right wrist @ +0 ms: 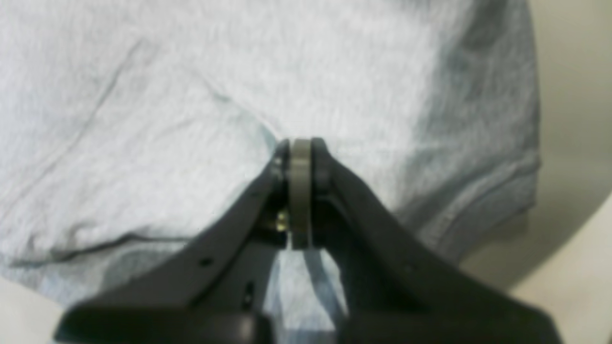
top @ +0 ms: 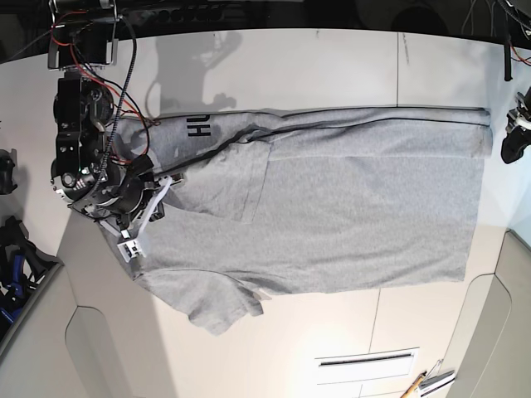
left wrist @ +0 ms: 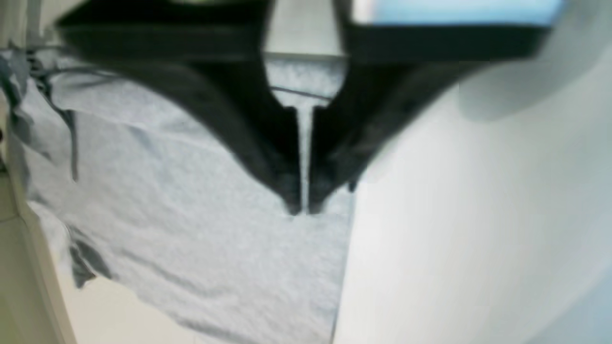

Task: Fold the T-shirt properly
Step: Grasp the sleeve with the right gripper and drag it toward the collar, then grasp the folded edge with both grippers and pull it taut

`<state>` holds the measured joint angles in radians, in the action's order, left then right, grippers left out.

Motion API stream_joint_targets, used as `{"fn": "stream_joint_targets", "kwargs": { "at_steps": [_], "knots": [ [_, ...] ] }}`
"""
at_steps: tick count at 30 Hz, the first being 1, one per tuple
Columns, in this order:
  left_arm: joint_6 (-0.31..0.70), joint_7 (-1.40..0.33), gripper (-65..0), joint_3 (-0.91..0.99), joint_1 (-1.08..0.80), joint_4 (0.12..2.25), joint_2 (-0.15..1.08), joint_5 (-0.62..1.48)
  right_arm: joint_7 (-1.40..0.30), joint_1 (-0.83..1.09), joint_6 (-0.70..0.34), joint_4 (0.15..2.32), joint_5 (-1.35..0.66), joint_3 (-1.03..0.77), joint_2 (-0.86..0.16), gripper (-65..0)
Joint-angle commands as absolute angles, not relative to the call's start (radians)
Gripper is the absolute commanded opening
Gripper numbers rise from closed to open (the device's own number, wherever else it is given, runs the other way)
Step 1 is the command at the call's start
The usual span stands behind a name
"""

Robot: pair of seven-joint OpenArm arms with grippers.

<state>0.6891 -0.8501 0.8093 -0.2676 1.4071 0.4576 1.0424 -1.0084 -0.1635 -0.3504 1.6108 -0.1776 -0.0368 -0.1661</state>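
**Right tool pinched shut, left nearly closed, at opposite ends of the shirt**

The shirt (top: 332, 207) lies spread on the white worktop (top: 332, 66), its long axis running left to right across the base view. The collar and sleeve end is at the left; the hem is at the right edge. A strip along the upper edge is already turned over, showing black letters (top: 198, 126) at upper left.

Your right tool (right wrist: 300, 143) is at the left of the base view, at the shoulder end. In its wrist view the jaws are together on a pinch of grey cloth.

Your left tool (left wrist: 302, 208) sits at the far right edge of the base view, by the hem corner. Its wrist view is blurred, but the jaws look closed with only a sliver between them, tips in the air near the cloth's edge. No cloth is caught.

The shirt lies between the two tools, so each arm is at its own end. Any fold across the long axis would likely need both ends to travel together.
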Motion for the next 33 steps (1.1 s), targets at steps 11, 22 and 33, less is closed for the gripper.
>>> {"fn": "stream_joint_targets", "kwargs": {
  "at_steps": [11, 22, 33],
  "knots": [
    [0.698, -0.916, -65.0, 0.614, -0.263, 1.502, 0.494, 1.005, -0.905, -0.008, -0.347, 1.806, -0.23, -0.064, -0.171, -65.0],
    [0.698, -0.812, -65.0, 0.562, -0.272, 1.555, 0.493, 0.783, -0.845, 0.152, -0.355, 1.825, -0.3, -0.343, -0.171, -65.0],
    [0.698, -0.811, -65.0, 0.525, -0.271, 1.485, 0.477, 0.712, -0.784, 0.172, -0.427, 1.644, -0.356, -0.376, -0.171, -65.0]
  ]
}}
